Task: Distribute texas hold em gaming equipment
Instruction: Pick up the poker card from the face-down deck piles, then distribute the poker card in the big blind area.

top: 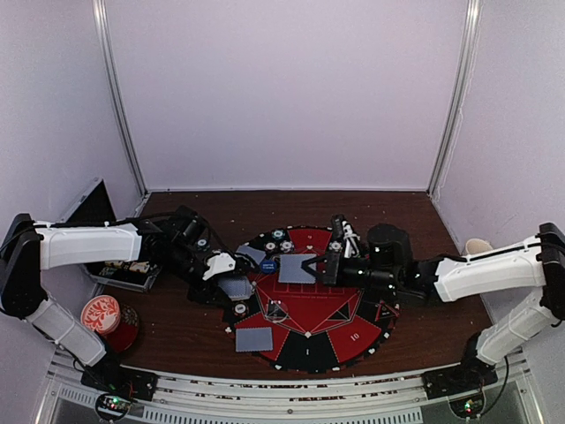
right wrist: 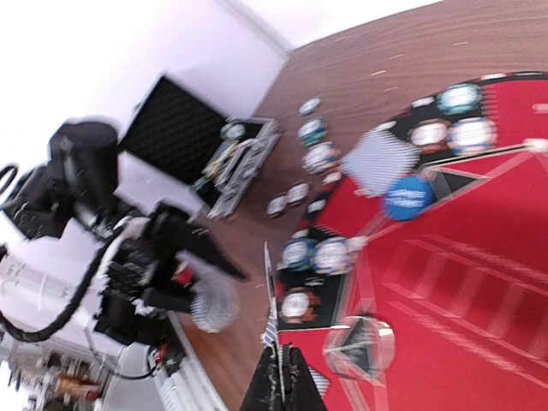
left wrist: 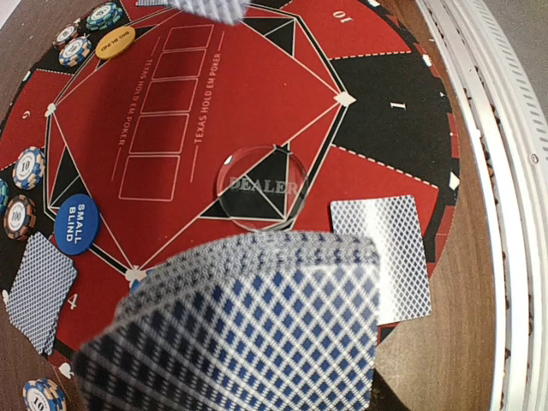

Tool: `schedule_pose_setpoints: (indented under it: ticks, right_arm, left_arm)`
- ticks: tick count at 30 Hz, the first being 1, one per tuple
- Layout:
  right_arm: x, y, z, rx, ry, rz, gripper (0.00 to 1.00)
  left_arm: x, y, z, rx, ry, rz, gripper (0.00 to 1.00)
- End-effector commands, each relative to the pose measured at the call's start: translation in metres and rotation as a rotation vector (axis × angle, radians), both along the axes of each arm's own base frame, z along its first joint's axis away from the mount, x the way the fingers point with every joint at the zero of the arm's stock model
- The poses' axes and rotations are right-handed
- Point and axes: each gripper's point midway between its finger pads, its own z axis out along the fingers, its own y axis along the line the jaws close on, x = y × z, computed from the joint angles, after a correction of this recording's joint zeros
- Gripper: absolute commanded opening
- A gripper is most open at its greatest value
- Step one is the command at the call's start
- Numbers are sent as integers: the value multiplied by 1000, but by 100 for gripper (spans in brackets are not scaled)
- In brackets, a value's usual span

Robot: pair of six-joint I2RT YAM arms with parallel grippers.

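An open case [top: 119,269] sits at the desk's [top: 194,340] left edge. A patterned disc [top: 100,311] lies nearer the arm bases. The left fingers [top: 226,276] are clamped on a deck [left wrist: 240,334] of cards, held over the left rim of the mat [top: 309,353]. Chips [top: 278,235] lie along the mat's far-left edge, with a blue disc [top: 267,263] beside them and an orange disc [left wrist: 116,41] next to more chips. A flat card [top: 254,338] rests on the mat's near-left sector. The right fingers [right wrist: 278,381] are pressed together on a held card [top: 296,268], which hangs above the mat just right of the blue disc.
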Motion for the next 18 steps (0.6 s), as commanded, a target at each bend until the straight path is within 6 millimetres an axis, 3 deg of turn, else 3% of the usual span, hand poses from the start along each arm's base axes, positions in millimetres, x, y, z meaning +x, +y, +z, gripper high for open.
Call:
schedule_pose_setpoints:
  ticks: [1, 6, 10, 14, 18]
  right_arm:
    - [20, -78, -23, -106, 47, -141, 0]
    - [37, -155, -31, -188, 62, -284, 0]
    - [51, -196, -43, -213, 94, -356, 0]
    - [62, -214, -69, -200, 171, -352, 0]
    - [68, -218, -97, -152, 272, -313, 0]
  left_arm:
    - [-1, -4, 3, -21, -8, -25, 39]
    - [-1, -4, 2, -19, -9, -24, 39]
    - [-1, -4, 2, -19, -8, -25, 39]
    - [-1, -4, 2, -18, -9, -25, 39]
    - [-2, -4, 2, -19, -9, -25, 39]
